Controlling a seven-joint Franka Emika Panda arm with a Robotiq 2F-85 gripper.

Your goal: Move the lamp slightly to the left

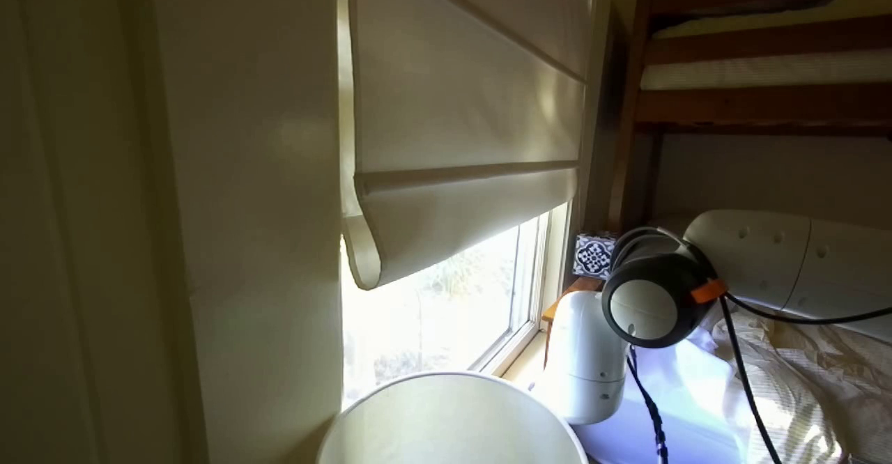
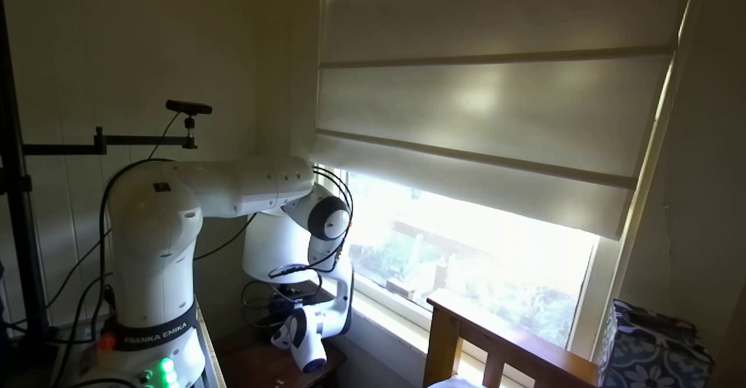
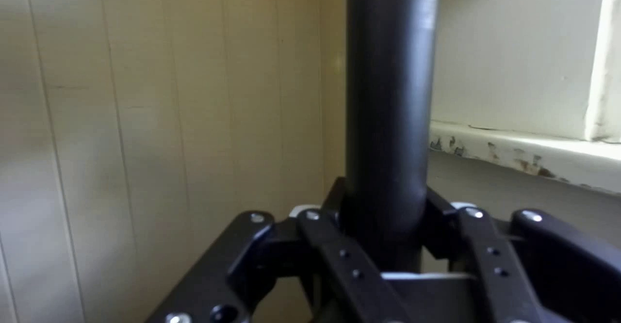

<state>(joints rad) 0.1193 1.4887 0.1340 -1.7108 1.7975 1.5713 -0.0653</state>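
The lamp's cream-white round shade (image 1: 453, 426) shows at the bottom of an exterior view, only its upper part in frame. Its lower part shows in an exterior view (image 2: 274, 251), partly hidden behind the white robot arm (image 2: 250, 187). In the wrist view, the lamp's thick dark stem (image 3: 392, 100) stands upright between the fingers. My gripper (image 3: 385, 201) has one finger on each side of the stem, and both look to be touching it. The lamp's base is hidden. The gripper is hard to make out in the exterior views among dark cables.
A dark wooden side table (image 2: 309, 370) stands below the lamp. The window sill (image 3: 514, 155) and wall run close on the right in the wrist view. A blind (image 2: 478, 102) hangs above. A wooden headboard (image 2: 518, 341) and a patterned box (image 2: 655, 347) are near the window.
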